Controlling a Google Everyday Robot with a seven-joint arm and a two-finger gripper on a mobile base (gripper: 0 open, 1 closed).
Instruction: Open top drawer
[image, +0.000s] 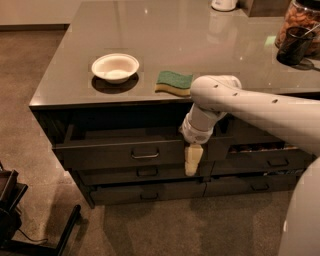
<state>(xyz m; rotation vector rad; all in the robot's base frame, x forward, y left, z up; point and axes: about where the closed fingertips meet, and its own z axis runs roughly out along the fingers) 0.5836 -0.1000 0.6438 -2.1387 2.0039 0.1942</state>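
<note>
— Where is the wide dark grey top drawer (110, 155)?

— Under the counter's (165, 30) front edge, towards its left front corner. It stands partly out, with a dark gap showing above its front, and its small loop pull (145, 155) is bare.

— And the gripper (194, 162)?

— It hangs from the white arm (250, 107), pointing down in front of the drawer's right end. The cream jaws show as one block; they are fully open, but I cannot tell whether they touch the front.

— What is on top?

— A white round bowl (115, 67) and a green-and-yellow sponge (174, 82), both near the front edge.
</note>
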